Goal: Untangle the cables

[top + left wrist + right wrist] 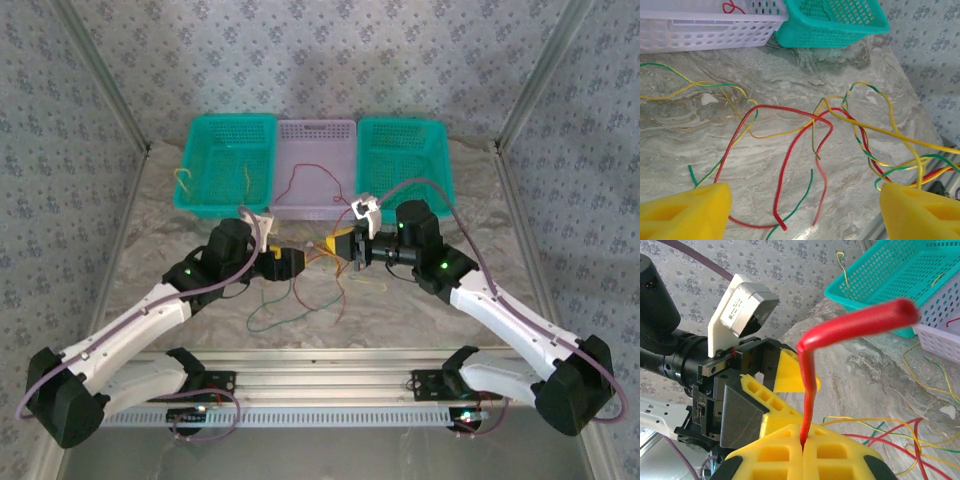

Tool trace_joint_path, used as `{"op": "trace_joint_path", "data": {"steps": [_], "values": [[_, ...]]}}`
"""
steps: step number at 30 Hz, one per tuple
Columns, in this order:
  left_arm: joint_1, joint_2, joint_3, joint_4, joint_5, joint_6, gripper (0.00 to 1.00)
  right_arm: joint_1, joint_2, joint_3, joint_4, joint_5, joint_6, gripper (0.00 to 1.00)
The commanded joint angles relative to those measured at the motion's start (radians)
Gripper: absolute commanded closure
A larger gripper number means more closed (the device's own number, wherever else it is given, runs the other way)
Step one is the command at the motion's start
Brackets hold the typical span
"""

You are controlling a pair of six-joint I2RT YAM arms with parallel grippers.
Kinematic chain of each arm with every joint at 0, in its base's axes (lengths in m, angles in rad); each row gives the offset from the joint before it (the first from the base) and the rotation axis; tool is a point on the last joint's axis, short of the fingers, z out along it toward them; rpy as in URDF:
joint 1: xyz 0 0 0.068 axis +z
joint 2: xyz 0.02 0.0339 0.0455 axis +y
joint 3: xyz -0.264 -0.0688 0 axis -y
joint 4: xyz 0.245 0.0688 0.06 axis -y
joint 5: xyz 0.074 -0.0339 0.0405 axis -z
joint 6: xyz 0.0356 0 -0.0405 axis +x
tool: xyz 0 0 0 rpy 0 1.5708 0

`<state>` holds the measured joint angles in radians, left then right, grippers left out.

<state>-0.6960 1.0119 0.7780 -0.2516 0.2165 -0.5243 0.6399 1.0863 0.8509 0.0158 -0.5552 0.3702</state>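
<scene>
Nearest you: right gripper (pixel 802 445), yellow fingers (pixel 775 452) clamped on one red cable (pixel 809 390) that arches up. Next: left gripper (pixel 802 202), fingers (pixel 685 210) spread wide, nothing held. Mid-counter: cables (pixel 815 130), a red, green and yellow tangle below both grippers. Far edge: left teal basket (pixel 235 119), lilac basket (pixel 318 124), right teal basket (pixel 400 121); loose strands in the first two

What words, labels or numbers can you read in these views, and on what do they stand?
No text can be read.
White camera box on the left wrist: small dark marks on its side, too blurred to read.
Green baskets, purple basket, red cable: no lettering seen.
</scene>
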Motion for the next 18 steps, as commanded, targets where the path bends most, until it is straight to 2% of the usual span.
{"op": "trace_joint_path", "data": {"steps": [1, 9, 18], "values": [[0.000, 0.022, 0.011, 0.023, -0.004, 0.012, 0.13, -0.013, -0.003, -0.010, 0.056, -0.029, 0.034, 1.00], [-0.009, 0.100, -0.018, 0.170, 0.089, -0.068, 0.12, -0.066, 0.000, -0.025, 0.139, -0.069, 0.120, 1.00], [-0.031, 0.154, -0.042, 0.218, 0.151, -0.070, 0.24, -0.134, -0.002, -0.055, 0.260, -0.114, 0.242, 1.00]]}}
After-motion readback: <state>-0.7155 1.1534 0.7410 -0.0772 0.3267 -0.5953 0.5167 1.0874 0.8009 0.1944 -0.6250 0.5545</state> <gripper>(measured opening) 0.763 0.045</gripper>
